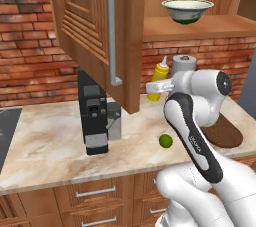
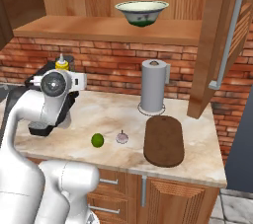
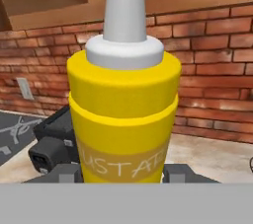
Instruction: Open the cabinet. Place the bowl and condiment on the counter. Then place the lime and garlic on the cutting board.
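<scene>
My tool [image 3: 122, 176] is clamped on one yellow plastic mustard bottle [image 3: 122, 114] with a white nozzle, carried above the beige marble counter [image 1: 50, 146]. I should lower it upright onto bare stone, clear of the black coffee machine [image 1: 96, 116], before letting go. One cream bowl with a green band [image 2: 142, 11] waits on the open reddish-brown cabinet's [image 2: 108, 28] shelf. On the counter lie one bright green lime [image 2: 97, 140], one whitish-pink garlic bulb [image 2: 121, 137], one dark brown cutting board [image 2: 163, 140] and one paper-towel roll [image 2: 152, 86].
</scene>
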You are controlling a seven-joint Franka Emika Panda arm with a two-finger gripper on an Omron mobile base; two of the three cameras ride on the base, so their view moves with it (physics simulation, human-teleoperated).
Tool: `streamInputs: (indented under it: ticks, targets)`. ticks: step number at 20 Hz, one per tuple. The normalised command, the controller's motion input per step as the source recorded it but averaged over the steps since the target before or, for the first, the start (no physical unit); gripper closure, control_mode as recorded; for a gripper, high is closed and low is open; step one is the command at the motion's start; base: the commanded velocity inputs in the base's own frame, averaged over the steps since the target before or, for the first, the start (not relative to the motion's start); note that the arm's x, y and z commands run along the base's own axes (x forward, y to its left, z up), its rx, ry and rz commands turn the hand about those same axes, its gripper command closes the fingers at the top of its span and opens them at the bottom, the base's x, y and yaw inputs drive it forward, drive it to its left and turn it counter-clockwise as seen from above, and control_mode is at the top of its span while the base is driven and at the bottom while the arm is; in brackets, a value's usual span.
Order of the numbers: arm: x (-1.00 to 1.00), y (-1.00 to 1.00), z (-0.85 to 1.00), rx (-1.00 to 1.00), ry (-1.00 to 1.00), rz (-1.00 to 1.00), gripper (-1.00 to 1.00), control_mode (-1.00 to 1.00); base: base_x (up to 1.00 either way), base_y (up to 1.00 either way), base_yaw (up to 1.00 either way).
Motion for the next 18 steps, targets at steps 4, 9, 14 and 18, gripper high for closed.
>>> streamInputs:
  ticks: [4,9,14,18]
  targets:
    - [1.00,-0.08,-0.74,0.06,0.09,0.00,1.00,-1.00,0.00,0.00,0.00]
    - [1.00,0.00,-0.60,0.01,0.13,0.00,1.00,-1.00,0.00,0.00,0.00]
    - [1.00,0.02,-0.47,-0.02,0.14,0.00,1.00,-1.00,0.00,0.00,0.00]
    - [0.99,0.22,-0.56,-0.09,0.04,0.03,1.00,-1.00,0.00,0.00,0.00]
